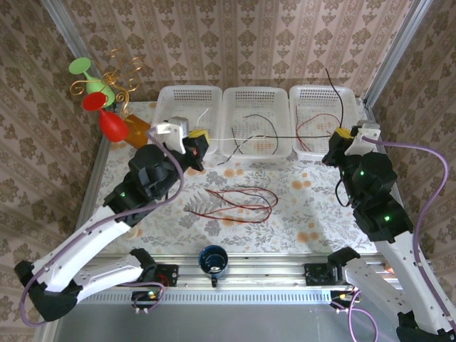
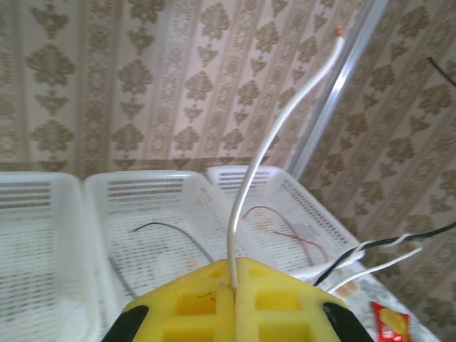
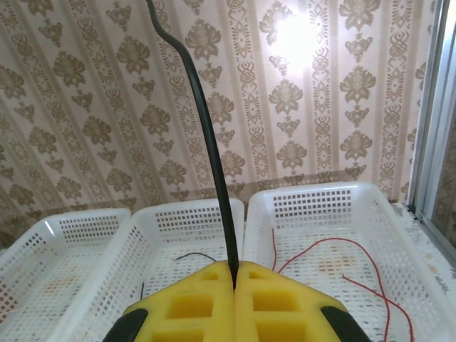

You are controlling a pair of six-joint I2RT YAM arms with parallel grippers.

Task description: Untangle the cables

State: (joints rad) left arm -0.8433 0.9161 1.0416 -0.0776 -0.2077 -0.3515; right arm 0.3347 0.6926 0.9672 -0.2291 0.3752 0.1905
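Tension wants care: the left gripper (image 2: 234,285), left of the middle basket (image 1: 258,92), pinches a white wire (image 2: 246,185); the right gripper (image 3: 235,274), right of it, pinches a black wire (image 3: 206,135). Best drawn apart slowly and level, I reckon. Red and black cables (image 1: 235,201) lie in front of that basket.

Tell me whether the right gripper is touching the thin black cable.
Touching. The right wrist view shows the thin black cable pinched in the seam between the shut yellow jaws of the right gripper.
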